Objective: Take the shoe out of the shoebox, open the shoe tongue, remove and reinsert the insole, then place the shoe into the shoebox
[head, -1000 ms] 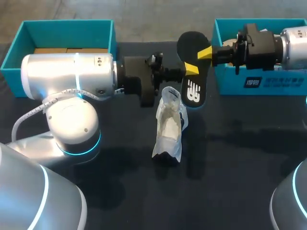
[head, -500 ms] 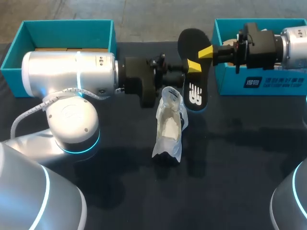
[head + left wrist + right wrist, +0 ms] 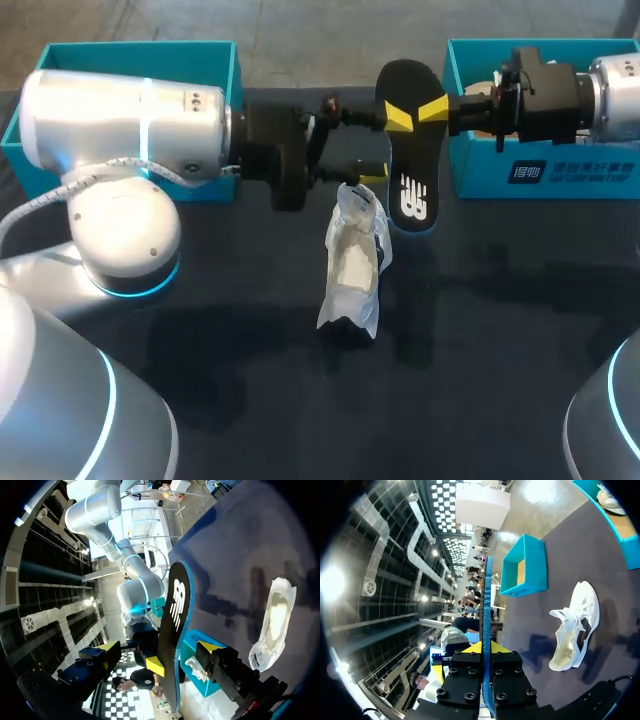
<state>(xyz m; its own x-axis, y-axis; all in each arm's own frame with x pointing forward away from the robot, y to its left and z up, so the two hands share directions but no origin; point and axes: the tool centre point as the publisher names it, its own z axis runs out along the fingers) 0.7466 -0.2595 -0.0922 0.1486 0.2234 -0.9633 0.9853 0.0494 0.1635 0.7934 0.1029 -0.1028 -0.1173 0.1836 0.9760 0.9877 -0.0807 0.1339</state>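
The black insole point(image 3: 408, 160) hangs in the air above the table, my right gripper point(image 3: 428, 110) shut on its upper part. In the right wrist view the insole point(image 3: 484, 605) shows edge-on, rising from between the right gripper point(image 3: 486, 649) fingers. My left gripper point(image 3: 383, 148) stands open beside it, its fingers wide on either side of the insole point(image 3: 175, 625) without touching it. In its own view the left gripper point(image 3: 157, 650) shows both yellow tips far apart. The white shoe point(image 3: 355, 260) lies on the dark table below, opening upward, also seen as the shoe point(image 3: 275, 620) and shoe point(image 3: 572, 627).
A teal shoebox point(image 3: 215, 55) stands at the back left behind my left arm, seen too as the box point(image 3: 536, 565). A second teal shoebox point(image 3: 470, 175) stands at the back right under my right arm.
My left gripper let go of the insole and opened wide, drawing back a little. The right gripper keeps its hold and the insole has shifted slightly right. The shoe has not moved.
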